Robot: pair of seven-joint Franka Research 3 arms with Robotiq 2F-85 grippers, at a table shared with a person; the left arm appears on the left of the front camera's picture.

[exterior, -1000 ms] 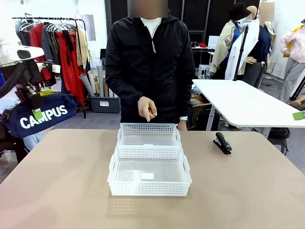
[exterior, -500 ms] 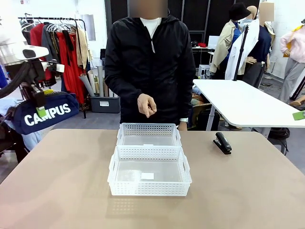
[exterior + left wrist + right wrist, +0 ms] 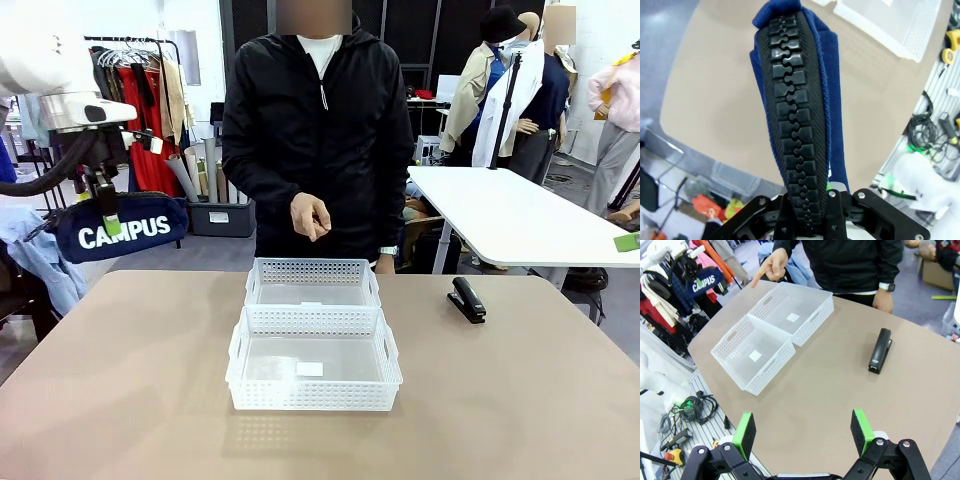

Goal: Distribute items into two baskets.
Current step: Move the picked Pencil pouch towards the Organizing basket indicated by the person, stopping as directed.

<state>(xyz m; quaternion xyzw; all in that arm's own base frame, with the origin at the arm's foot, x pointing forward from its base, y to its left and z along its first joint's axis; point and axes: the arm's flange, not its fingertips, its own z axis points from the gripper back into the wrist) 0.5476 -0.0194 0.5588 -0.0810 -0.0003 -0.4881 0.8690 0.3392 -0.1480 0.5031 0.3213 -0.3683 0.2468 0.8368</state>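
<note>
1. Front: the left hand (image 3: 110,222), clamped shut on the pouch (image 3: 125,232), hangs high beyond the bench's (image 3: 120,380) left edge. The baskets (image 3: 313,320) lie to its right.
2. Left wrist: the pouch's long axis runs straight out from the hand.
3. Right wrist: the right hand (image 3: 804,432) gapes wide and empty, and the stapler (image 3: 880,350) lies ahead of it, nearer this arm.

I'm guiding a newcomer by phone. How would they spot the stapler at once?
On the tan table, two baskets of the same size stand at the middle. To the robot's right of them, near the far edge, lies the stapler. It is small, slim and black, the only dark thing on the table.
</note>
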